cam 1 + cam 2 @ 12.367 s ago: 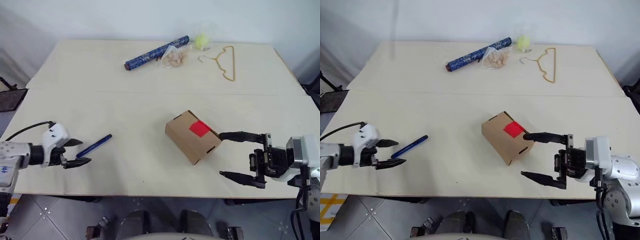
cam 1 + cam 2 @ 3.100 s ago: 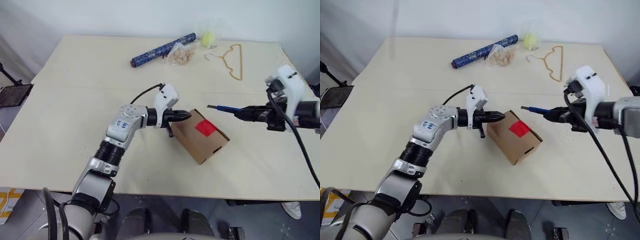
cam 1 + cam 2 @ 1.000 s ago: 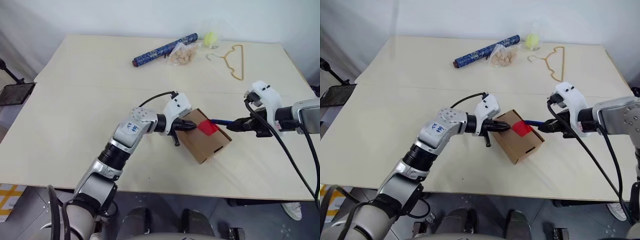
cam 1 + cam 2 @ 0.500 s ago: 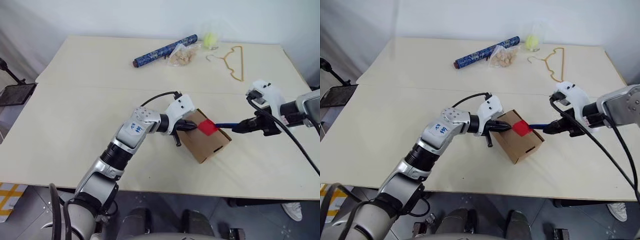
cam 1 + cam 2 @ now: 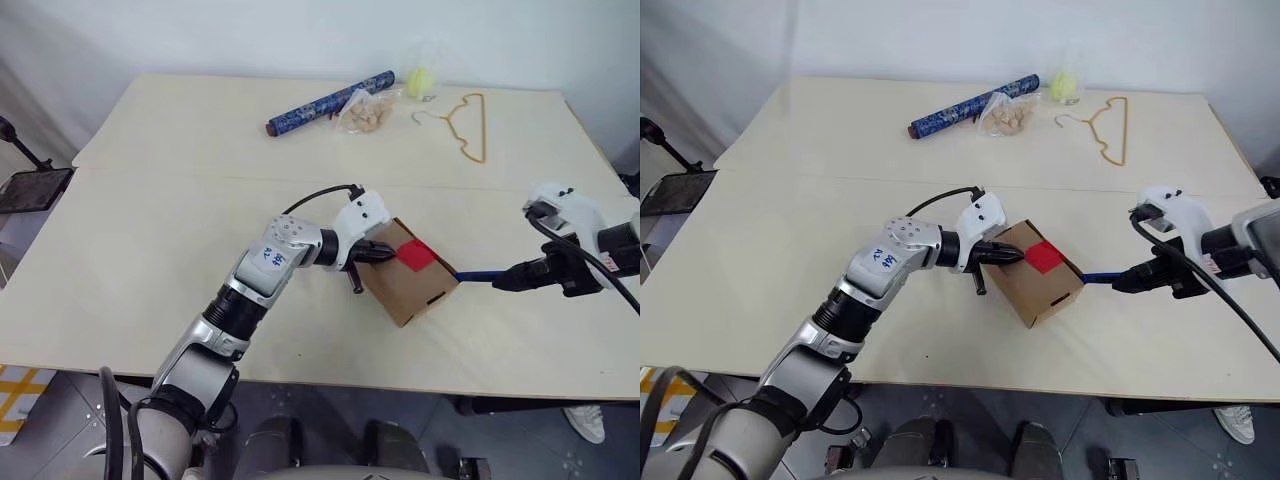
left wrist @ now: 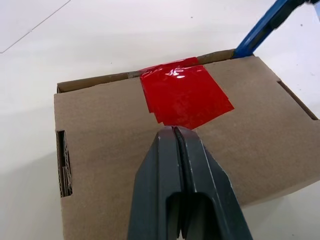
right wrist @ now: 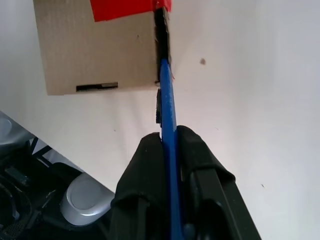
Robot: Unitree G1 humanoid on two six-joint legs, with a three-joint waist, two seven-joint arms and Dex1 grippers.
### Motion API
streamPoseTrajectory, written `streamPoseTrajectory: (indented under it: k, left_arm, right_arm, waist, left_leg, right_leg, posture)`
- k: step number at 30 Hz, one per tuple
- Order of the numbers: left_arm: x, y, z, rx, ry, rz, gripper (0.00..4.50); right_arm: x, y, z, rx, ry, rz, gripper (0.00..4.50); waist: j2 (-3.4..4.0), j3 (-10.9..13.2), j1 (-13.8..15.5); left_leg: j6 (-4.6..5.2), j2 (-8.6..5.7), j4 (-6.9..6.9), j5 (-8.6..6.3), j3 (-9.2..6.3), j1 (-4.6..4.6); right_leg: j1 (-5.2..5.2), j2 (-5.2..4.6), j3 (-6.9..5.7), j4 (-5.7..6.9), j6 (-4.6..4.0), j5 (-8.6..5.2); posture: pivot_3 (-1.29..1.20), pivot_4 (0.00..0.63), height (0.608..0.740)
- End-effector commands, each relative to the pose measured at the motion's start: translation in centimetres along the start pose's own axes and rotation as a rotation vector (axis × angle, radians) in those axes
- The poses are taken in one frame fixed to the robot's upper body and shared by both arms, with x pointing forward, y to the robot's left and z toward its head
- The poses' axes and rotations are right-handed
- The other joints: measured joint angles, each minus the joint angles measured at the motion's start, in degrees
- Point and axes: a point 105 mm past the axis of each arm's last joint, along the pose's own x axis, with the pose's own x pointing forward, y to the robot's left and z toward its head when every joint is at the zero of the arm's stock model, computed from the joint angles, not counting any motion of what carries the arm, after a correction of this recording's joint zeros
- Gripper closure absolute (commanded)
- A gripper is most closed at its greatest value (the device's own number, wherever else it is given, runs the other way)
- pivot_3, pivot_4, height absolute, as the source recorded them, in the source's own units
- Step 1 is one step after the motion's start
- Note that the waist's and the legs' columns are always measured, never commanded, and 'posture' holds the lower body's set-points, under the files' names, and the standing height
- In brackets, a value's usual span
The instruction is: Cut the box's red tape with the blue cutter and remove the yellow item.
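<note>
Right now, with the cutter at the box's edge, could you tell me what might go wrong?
The blue cutter meets the box at its seam below the red tape, so it may miss uncut tape. The left gripper, shut, only presses on the top, so the box could slide. The right gripper pinches a slim handle that might twist.

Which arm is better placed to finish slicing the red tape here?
Right. The right gripper is shut on the blue cutter, whose tip sits at the box edge just below the red tape. The left gripper is shut, pressed on the box top, steadying it.
</note>
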Motion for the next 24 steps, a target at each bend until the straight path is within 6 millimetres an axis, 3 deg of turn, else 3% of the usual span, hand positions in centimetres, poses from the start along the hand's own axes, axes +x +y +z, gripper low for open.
streamPoseTrajectory:
  k: [1, 4, 8, 12, 18, 24]
  left_arm:
    - [-0.3, 0.0, -0.8, -0.054, -0.053, -0.034, 4.5]
    - [-1.1, 0.2, 0.6, -0.042, -0.135, -0.055, 4.5]
    - [-4.2, 0.8, 3.0, 0.015, -0.294, -0.104, 4.5]
    - [-7.3, 1.2, 3.1, 0.063, -0.334, -0.136, 4.5]
    - [-11.6, 2.7, 0.9, 0.084, -0.273, -0.06, 4.5]
    - [-14.7, 2.4, -2.7, 0.048, -0.211, 0.031, 4.5]
  right_arm:
    - [-3.0, -0.4, 2.7, -0.063, -0.239, -0.041, 4.4]
    - [-4.0, -0.9, 3.1, -0.072, -0.339, -0.051, 4.4]
    - [-6.7, -1.5, 3.2, -0.134, -0.606, 0.007, 4.4]
    - [-7.0, -6.2, 1.6, -0.056, -0.811, -0.108, 4.4]
    - [-2.4, -12.4, -2.2, -0.13, -0.755, -0.417, 4.4]
    - [2.5, -14.0, -4.7, -0.112, -0.702, -0.444, 4.4]
  waist:
    - [0.0, 0.0, -0.07]
    - [0.0, 0.0, -0.12]
    - [-0.04, 0.03, -0.06]
    - [-0.03, 0.03, -0.13]
    - [-0.02, 0.03, -0.59]
    - [0.05, 0.05, -1.79]
  left_leg:
    - [0.0, 0.0, 0.01, 0.0, 0.02, -0.01]
    - [0.01, 0.0, 0.01, 0.01, 0.06, -0.04]
    - [0.0, 0.02, -0.05, 0.02, 0.05, -0.12]
    - [0.0, -0.11, -0.08, 0.02, 0.12, -0.03]
    - [0.01, -0.2, -0.05, 0.03, 0.28, 0.05]
    - [-0.06, -0.08, -0.15, 0.07, 0.27, 0.21]
  right_leg:
    - [-0.01, 0.0, 0.01, 0.01, -0.01, 0.0]
    - [-0.07, 0.01, 0.0, 0.04, -0.01, 0.01]
    - [-0.15, 0.08, -0.05, 0.05, 0.0, 0.01]
    - [-0.12, 0.13, -0.05, 0.13, 0.01, 0.02]
    - [-0.1, 0.15, 0.08, 0.11, 0.02, 0.02]
    - [-0.08, 0.16, 0.13, 0.24, 0.02, 0.02]
  posture:
    - [0.0, 0.15, 0.74]
    - [0.0, 0.15, 0.74]
    - [0.0, 0.15, 0.74]
    - [0.0, 0.15, 0.74]
    - [0.0, 0.15, 0.74]
    - [0.0, 0.15, 0.74]
